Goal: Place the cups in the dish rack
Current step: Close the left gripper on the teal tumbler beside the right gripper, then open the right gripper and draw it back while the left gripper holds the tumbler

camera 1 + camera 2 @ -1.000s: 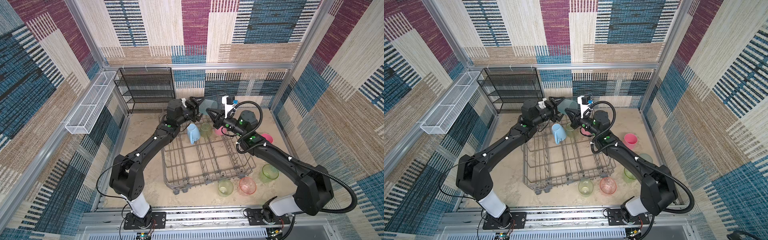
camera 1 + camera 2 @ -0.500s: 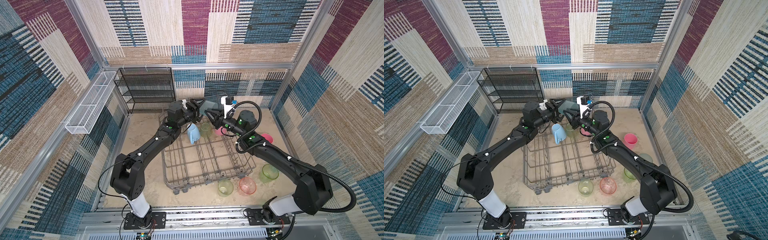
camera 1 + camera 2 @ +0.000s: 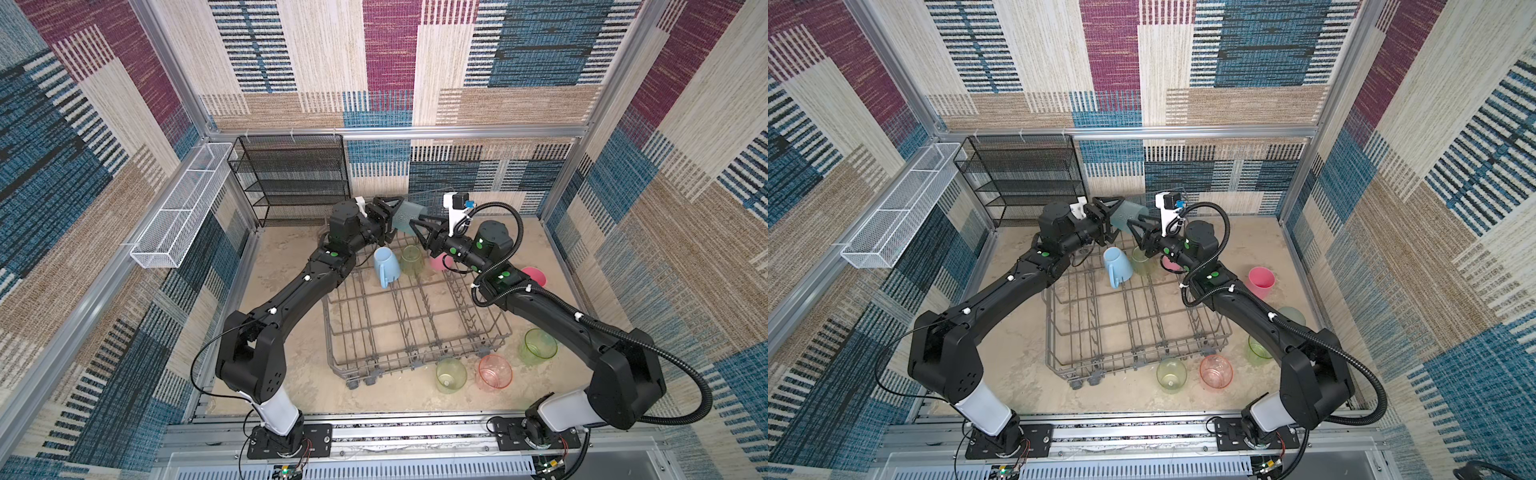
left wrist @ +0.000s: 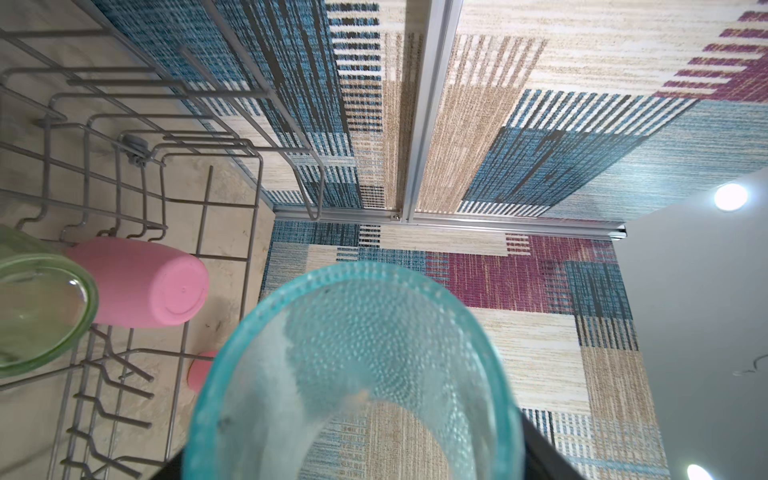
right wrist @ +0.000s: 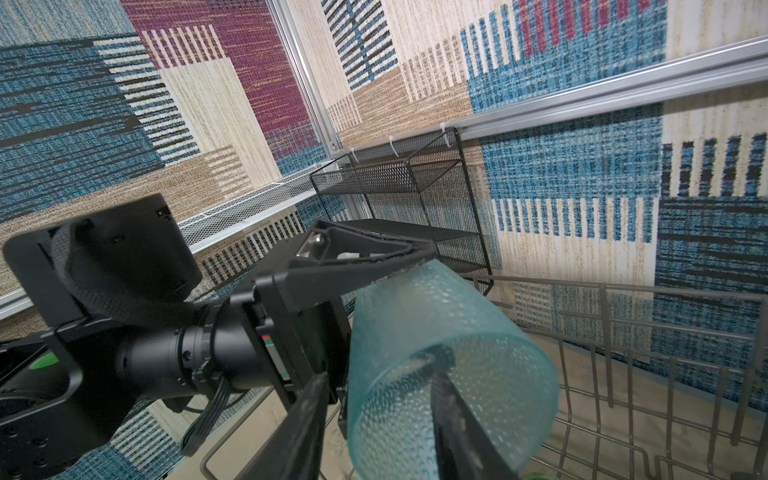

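Note:
A translucent teal cup [image 3: 405, 216] [image 3: 1128, 217] hangs on its side above the back of the grey dish rack [image 3: 415, 361]. My left gripper [image 3: 392, 220] is shut on the teal cup [image 5: 436, 332], one finger [image 5: 365, 257] pressed on its outer wall. Jaws apart, my right gripper [image 3: 417, 232] [image 5: 378, 376] straddles the cup's wall: one finger inside, one outside. Inside the rack's back row lie a light-blue mug [image 3: 386, 266], a yellow-green cup [image 3: 411, 259] and a pink cup [image 3: 440, 262] [image 4: 141, 282].
On the table outside the rack stand a pink cup [image 3: 534, 276], two yellow-green cups [image 3: 538, 347] [image 3: 451, 376], a pink-orange cup [image 3: 494, 372] and a teal cup [image 3: 1291, 316]. A black mesh shelf [image 3: 291, 178] and a white mesh basket [image 3: 178, 216] line the back left.
My right gripper's jaws have parted from the teal cup's wall. The left gripper keeps its hold, and both arms have barely moved.

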Robot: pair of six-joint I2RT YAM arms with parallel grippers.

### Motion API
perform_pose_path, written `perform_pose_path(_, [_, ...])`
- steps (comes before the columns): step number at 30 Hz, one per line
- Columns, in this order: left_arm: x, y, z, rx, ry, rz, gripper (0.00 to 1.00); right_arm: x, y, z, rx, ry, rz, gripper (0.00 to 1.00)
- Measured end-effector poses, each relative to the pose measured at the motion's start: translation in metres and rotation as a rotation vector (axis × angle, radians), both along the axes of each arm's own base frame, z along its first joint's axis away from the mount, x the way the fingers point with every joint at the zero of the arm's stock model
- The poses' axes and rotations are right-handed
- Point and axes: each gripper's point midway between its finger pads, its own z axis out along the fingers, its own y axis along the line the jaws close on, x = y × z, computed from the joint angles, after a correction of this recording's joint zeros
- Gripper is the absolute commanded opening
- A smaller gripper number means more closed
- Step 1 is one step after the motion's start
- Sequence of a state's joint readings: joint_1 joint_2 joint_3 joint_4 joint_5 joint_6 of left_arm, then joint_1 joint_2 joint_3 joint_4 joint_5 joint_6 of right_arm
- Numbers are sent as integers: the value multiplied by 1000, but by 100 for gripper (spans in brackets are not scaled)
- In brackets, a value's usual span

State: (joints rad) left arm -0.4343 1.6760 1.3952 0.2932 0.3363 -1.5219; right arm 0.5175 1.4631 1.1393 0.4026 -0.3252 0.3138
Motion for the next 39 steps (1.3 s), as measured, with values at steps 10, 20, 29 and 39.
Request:
perform_pose_path(10, [-11,31,-3,186,-55,64,65,5,-17,-11,-43,68,-105,45])
perform_pose_path(20, [-29,79,-9,560,-153,208,64,6,-37,-41,-122,172,-207,45])
perform_pose_path(29, [-47,110,-37,968,-236,330,64,3,-47,-56,-162,196,-252,46])
perform_pose_path(39, [-43,126,-70,1298,-308,425,64,1,-51,-73,-194,205,-263,46])
